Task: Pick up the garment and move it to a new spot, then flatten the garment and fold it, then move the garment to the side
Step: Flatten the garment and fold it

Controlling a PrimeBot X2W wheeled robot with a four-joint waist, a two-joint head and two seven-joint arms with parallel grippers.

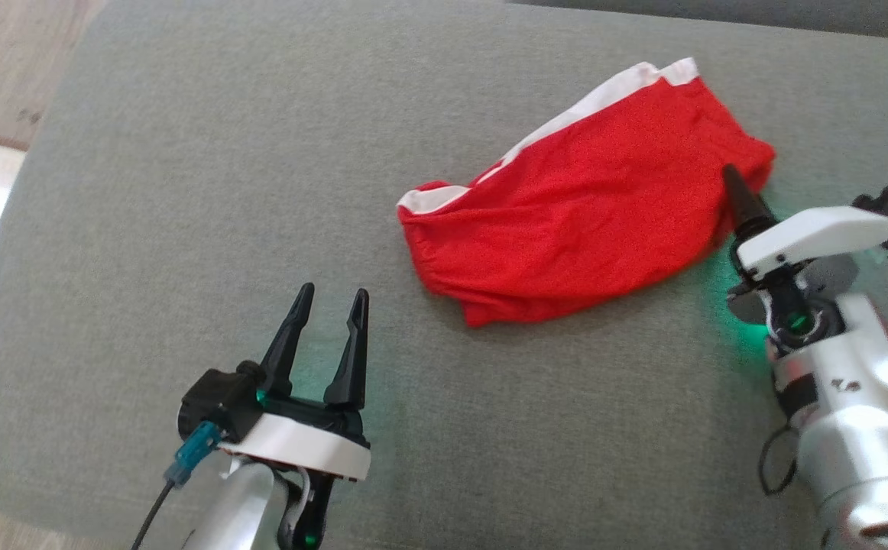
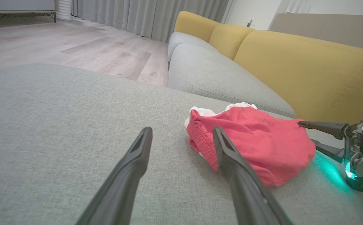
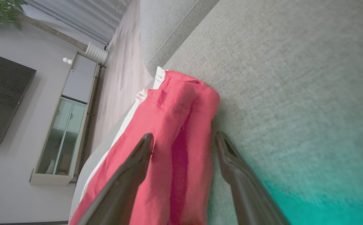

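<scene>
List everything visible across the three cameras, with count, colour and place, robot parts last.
garment: one, red with white trim, crumpled on the cushion
cushion: one, grey, under the garment
sofa: one, yellow back, grey seat, beyond the cushion
floor: one, pale wood, beside the cushion
curtains: one set, grey, beyond the floor
cabinet: one, pale with glass doors, against the wall
television: one, black, on the wall near the cabinet
left end effector: one, dark fingers, open, over bare cushion
right end effector: one, dark fingers, open, straddling the garment's edge

Garment [image 1: 589, 221]: matt red knit cloth, white trim. Cushion [image 1: 184, 191]: coarse grey woven fabric. Gripper fingers [image 1: 289, 336]: matt dark plastic.
</scene>
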